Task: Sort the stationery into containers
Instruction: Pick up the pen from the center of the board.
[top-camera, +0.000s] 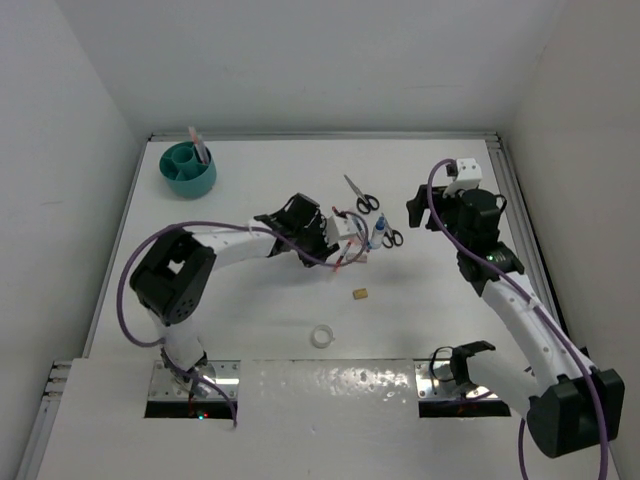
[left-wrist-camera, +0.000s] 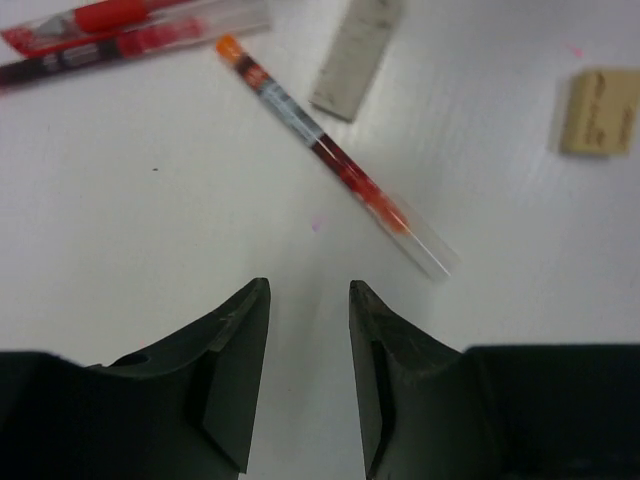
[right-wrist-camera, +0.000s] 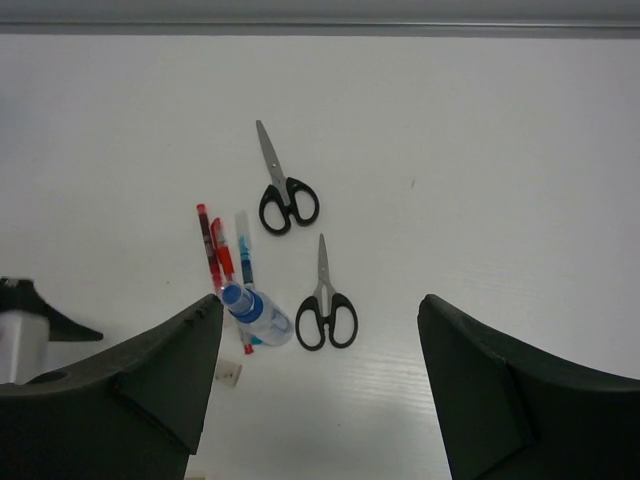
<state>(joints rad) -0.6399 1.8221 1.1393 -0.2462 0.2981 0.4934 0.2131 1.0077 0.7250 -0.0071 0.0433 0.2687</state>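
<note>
My left pincer (left-wrist-camera: 308, 287) hangs low over the table with its jaws at a narrow gap and nothing between them. My right pincer (right-wrist-camera: 320, 300) stands wide and empty, facing the two scissors (right-wrist-camera: 287, 203), the glue bottle (right-wrist-camera: 256, 312) and a small bundle of pens (right-wrist-camera: 218, 247).

The thing nearest my left jaws is a red pen (left-wrist-camera: 330, 158), just ahead and lying on a slant to them. That slant is the main hazard. If I close without turning my wrist, the jaws could catch it near its clear end, and I judge it would roll or skid away. Its orange-tipped end lies close to the white eraser (left-wrist-camera: 356, 55), and two more pens (left-wrist-camera: 120, 30) lie beyond, so a sloppy push could scatter all of these. The tan eraser (left-wrist-camera: 598, 110) sits well apart.

The other risk is my own arms — both pincers point at the same cluster, and reaching in together could knock them into each other.

The teal organiser (top-camera: 190, 172) stands far off in the far left corner, near the walls, with something thin already upright in it. Bare table lies between it and the cluster, so my left arm has room to carry. The tape ring (top-camera: 321, 335) lies alone toward the near edge.
</note>
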